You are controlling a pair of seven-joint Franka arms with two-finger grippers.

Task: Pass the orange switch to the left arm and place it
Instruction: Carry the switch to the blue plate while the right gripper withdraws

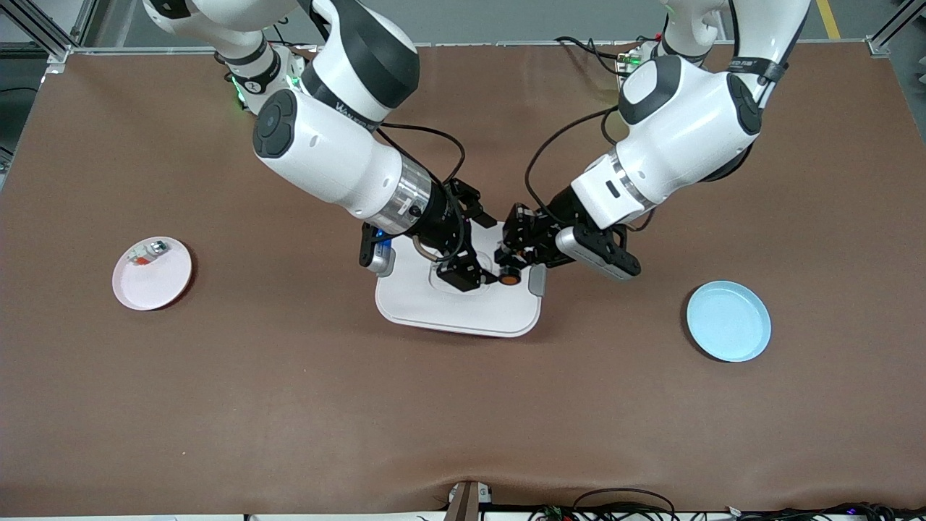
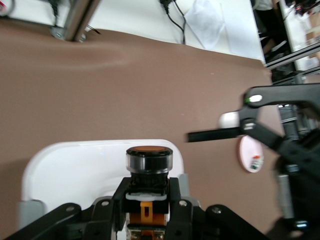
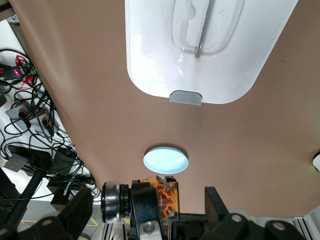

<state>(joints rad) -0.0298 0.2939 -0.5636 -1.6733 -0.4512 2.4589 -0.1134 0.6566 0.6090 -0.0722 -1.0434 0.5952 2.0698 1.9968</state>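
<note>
While over one box (image 1: 456,307), two claws, one orange switch (image 1: 510,276)

A robotics lab: aluminium framing (image 1: 43,32), loose cables (image 3: 30,115), brown-covered table (image 1: 463,405).

Orange switch held above the box

The orange switch (image 1: 510,276), black-bodied with an orange cap, lies sideways in the left gripper (image 1: 506,269) over the white lidded box (image 1: 463,307) at mid-table.

- The middle of the desk (image 1: 463,405) is blocked by the box (image 1: 448,307).
- Both pincers are crowded together above the box.
- Open brown surface is left between the box and the blue plate (image 1: 728,320), and toward the pink plate (image 1: 152,273).
</note>
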